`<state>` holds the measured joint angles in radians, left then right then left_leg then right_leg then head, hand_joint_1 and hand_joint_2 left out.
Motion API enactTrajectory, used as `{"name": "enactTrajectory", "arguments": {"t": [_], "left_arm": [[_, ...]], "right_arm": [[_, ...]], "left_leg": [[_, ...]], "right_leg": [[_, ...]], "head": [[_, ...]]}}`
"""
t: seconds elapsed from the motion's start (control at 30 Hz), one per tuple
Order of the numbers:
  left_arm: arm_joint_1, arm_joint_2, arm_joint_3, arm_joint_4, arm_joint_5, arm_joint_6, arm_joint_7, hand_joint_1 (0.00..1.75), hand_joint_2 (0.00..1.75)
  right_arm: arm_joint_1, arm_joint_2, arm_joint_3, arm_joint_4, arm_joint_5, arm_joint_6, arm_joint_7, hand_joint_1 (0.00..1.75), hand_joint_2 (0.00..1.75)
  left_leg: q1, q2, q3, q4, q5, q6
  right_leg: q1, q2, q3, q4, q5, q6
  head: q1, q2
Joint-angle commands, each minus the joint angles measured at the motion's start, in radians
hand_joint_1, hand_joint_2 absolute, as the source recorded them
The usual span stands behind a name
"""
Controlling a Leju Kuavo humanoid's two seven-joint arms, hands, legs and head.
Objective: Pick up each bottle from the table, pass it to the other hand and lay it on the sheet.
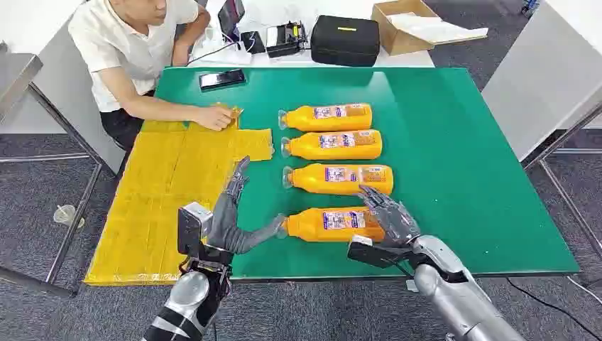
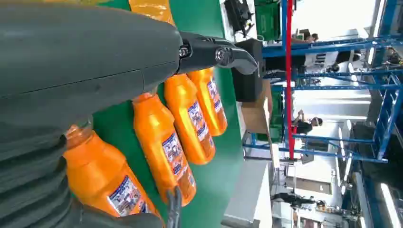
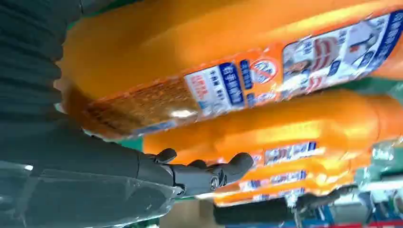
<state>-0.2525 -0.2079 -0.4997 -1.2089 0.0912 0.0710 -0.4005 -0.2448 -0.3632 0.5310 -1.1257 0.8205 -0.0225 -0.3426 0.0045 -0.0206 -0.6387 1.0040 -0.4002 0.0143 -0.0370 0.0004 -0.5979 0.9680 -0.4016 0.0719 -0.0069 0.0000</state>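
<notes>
On the green worktop (image 1: 454, 177) four orange bottles are lying, none yet on the yellow sheet (image 1: 170, 192). Right hand (image 1: 389, 217) is curling over the nearest bottle (image 1: 334, 224); left hand (image 1: 231, 213) is waiting, fingers spread, holding nothing.

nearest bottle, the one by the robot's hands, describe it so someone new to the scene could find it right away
On the green table, four orange bottles lie in a column right of the yellow sheet. The nearest bottle is the one closest to the robot. Alone among them, it has the right hand over its base end and the left hand by its cap.
</notes>
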Motion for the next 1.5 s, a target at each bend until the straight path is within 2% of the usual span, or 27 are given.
{"name": "enactTrajectory", "arguments": {"t": [0.03, 0.07, 0.2, 0.27, 0.47, 0.5, 0.57, 0.6, 0.63, 0.73, 0.77, 0.8, 0.83, 0.87, 0.9, 0.93, 1.03, 1.1, 1.2, 1.3, 1.5], "left_arm": [[-0.054, 0.002, -0.037, 0.075, 0.021, -0.004, -0.003, 0.0, 1.75], [-0.054, 0.002, -0.041, 0.076, 0.027, -0.004, -0.005, 0.0, 1.75], [-0.053, 0.004, -0.05, 0.078, 0.037, -0.004, -0.009, 0.0, 1.75], [-0.056, 0.005, -0.051, 0.077, 0.04, -0.004, -0.013, 0.0, 1.75], [-0.059, 0.005, -0.053, 0.078, 0.045, -0.001, -0.018, 0.0, 1.75], [-0.061, 0.006, -0.054, 0.08, 0.046, -0.001, -0.019, 0.0, 1.75], [-0.064, 0.007, -0.057, 0.082, 0.047, -0.002, -0.019, 0.0, 1.75], [-0.066, 0.006, -0.058, 0.084, 0.048, -0.002, -0.019, 0.0, 1.75], [-0.068, 0.006, -0.06, 0.085, 0.048, -0.002, -0.019, 0.0, 1.75], [-0.07, 0.005, -0.061, 0.086, 0.048, -0.002, -0.019, 0.0, 1.75], [-0.07, 0.005, -0.061, 0.086, 0.048, -0.002, -0.019, 0.0, 1.75], [-0.07, 0.005, -0.061, 0.086, 0.048, -0.002, -0.019, 0.0, 1.75], [-0.071, 0.005, -0.061, 0.086, 0.048, -0.002, -0.019, 0.0, 1.75], [-0.071, 0.005, -0.061, 0.085, 0.05, 0.0, -0.021, 0.0, 1.75], [-0.072, 0.005, -0.062, 0.085, 0.051, 0.0, -0.021, 0.0, 1.75], [-0.074, 0.004, -0.062, 0.084, 0.052, 0.001, -0.022, 0.0, 1.75], [-0.069, 0.002, -0.056, 0.074, 0.053, 0.009, -0.024, 0.0, 1.75], [-0.065, 0.002, -0.054, 0.067, 0.051, 0.012, -0.025, 0.0, 1.75], [-0.064, 0.002, -0.054, 0.066, 0.051, 0.012, -0.025, 0.0, 1.75], [-0.06, 0.002, -0.051, 0.064, 0.05, 0.019, -0.026, 0.0, 1.75], [-0.025, -0.001, -0.015, 0.033, 0.042, 0.089, -0.036, 0.0, 1.75]], "right_arm": [[-0.177, -0.056, 0.184, 0.131, -0.049, 0.153, 0.023, 0.0, 1.75], [-0.191, -0.067, 0.202, 0.138, -0.067, 0.17, 0.023, 0.0, 1.75], [-0.195, -0.11, 0.254, 0.132, -0.106, 0.202, 0.03, 0.0, 1.75], [-0.199, -0.141, 0.286, 0.119, -0.127, 0.219, 0.037, 0.0, 1.75], [-0.192, -0.182, 0.32, 0.076, -0.187, 0.242, 0.045, 0.0, 1.75], [-0.194, -0.19, 0.33, 0.07, -0.196, 0.251, 0.053, 0.0, 1.75], [-0.207, -0.209, 0.348, 0.066, -0.221, 0.28, 0.061, 0.0, 1.75], [-0.214, -0.219, 0.357, 0.062, -0.226, 0.291, 0.058, 0.65, 1.75], [-0.221, -0.23, 0.365, 0.058, -0.236, 0.305, 0.059, 1.66, 1.75], [-0.225, -0.239, 0.368, 0.056, -0.238, 0.309, 0.057, 1.66, 1.75], [-0.225, -0.239, 0.368, 0.056, -0.238, 0.309, 0.057, 1.66, 1.75], [-0.225, -0.239, 0.368, 0.056, -0.238, 0.309, 0.057, 1.75, 1.75], [-0.226, -0.238, 0.371, 0.052, -0.238, 0.308, 0.057, 1.75, 1.75], [-0.217, -0.231, 0.368, 0.051, -0.25, 0.296, 0.052, 1.75, 1.75], [-0.209, -0.226, 0.364, 0.046, -0.256, 0.282, 0.045, 1.75, 1.75], [-0.195, -0.216, 0.352, 0.044, -0.258, 0.253, 0.033, 1.75, 1.75], [-0.099, -0.114, 0.247, 0.05, -0.253, 0.125, -0.016, 1.75, 1.75], [-0.06, -0.062, 0.195, 0.053, -0.253, 0.105, -0.023, 1.75, 1.75], [-0.057, -0.058, 0.197, 0.053, -0.25, 0.103, -0.023, 1.75, 1.75], [-0.025, -0.014, 0.132, 0.052, -0.281, 0.106, -0.048, 1.75, 1.75], [0.073, 0.128, -0.013, 0.013, -0.309, 0.059, -0.104, 1.75, 1.75]], "left_leg": [[0.002, 0.007, 0.008, 0.004, -0.006, -0.001], [0.0, 0.003, 0.002, 0.0, -0.001, 0.0], [0.002, 0.004, 0.007, 0.002, -0.004, -0.001], [0.0, 0.001, 0.002, 0.0, 0.0, 0.0], [0.0, 0.001, 0.002, 0.0, -0.001, 0.0], [0.002, 0.003, 0.008, 0.002, -0.004, -0.001], [0.0, 0.001, 0.002, 0.0, 0.0, 0.0], [0.001, 0.001, 0.004, 0.001, -0.002, 0.0], [0.0, 0.001, 0.003, 0.001, -0.001, 0.0], [0.001, 0.002, 0.005, 0.002, -0.003, 0.0], [0.0, 0.001, 0.002, 0.0, -0.001, 0.0], [0.001, 0.002, 0.004, 0.001, -0.002, 0.0], [0.001, 0.002, 0.003, 0.001, -0.001, 0.0], [0.0, 0.001, 0.002, 0.0, -0.001, 0.0], [0.002, 0.003, 0.007, 0.003, -0.004, -0.001], [0.001, 0.002, 0.004, 0.001, -0.002, 0.0], [0.001, 0.001, 0.004, 0.0, -0.001, 0.0], [0.002, 0.002, 0.005, 0.0, -0.002, -0.001], [0.002, 0.003, 0.006, 0.0, -0.003, -0.001], [0.002, 0.002, 0.005, 0.0, -0.002, -0.001], [0.003, 0.004, 0.005, 0.0, -0.003, -0.001]], "right_leg": [[0.003, 0.004, 0.008, 0.001, -0.003, -0.007], [0.001, 0.002, 0.002, 0.0, 0.0, -0.003], [0.003, 0.001, 0.008, -0.001, -0.002, -0.006], [0.0, 0.0, 0.002, -0.001, 0.0, -0.002], [0.001, 0.0, 0.003, -0.001, 0.0, -0.002], [0.003, 0.0, 0.008, 0.0, -0.003, -0.006], [0.0, 0.0, 0.002, 0.0, 0.0, -0.002], [0.001, 0.0, 0.004, 0.0, -0.001, -0.003], [0.001, 0.0, 0.003, 0.0, 0.0, -0.002], [0.002, 0.0, 0.005, 0.0, -0.002, -0.004], [0.001, 0.0, 0.002, 0.0, 0.0, -0.002], [0.001, 0.0, 0.004, 0.0, -0.001, -0.003], [0.001, 0.0, 0.003, 0.0, 0.0, -0.003], [0.001, 0.0, 0.003, -0.001, 0.0, -0.002], [0.003, 0.001, 0.008, 0.0, -0.003, -0.006], [0.001, 0.001, 0.004, -0.001, 0.0, -0.003], [0.002, 0.0, 0.004, -0.001, 0.0, -0.003], [0.003, 0.0, 0.005, -0.002, 0.0, -0.003], [0.004, 0.001, 0.007, -0.002, -0.001, -0.004], [0.003, 0.001, 0.005, -0.001, -0.001, -0.004], [0.003, 0.002, 0.005, -0.001, -0.001, -0.004]], "head": [[0.0, 0.0], [0.0, 0.0], [0.0, 0.0], [0.0, 0.0], [0.0, 0.0], [0.0, 0.0], [0.0, 0.0], [0.0, 0.0], [0.0, 0.0], [0.0, 0.0], [0.0, 0.0], [0.0, 0.0], [0.0, 0.0], [0.0, 0.0], [0.0, 0.0], [0.0, 0.0], [0.0, 0.0], [0.0, 0.0], [0.0, 0.0], [0.0, 0.0], [0.0, 0.0]]}}
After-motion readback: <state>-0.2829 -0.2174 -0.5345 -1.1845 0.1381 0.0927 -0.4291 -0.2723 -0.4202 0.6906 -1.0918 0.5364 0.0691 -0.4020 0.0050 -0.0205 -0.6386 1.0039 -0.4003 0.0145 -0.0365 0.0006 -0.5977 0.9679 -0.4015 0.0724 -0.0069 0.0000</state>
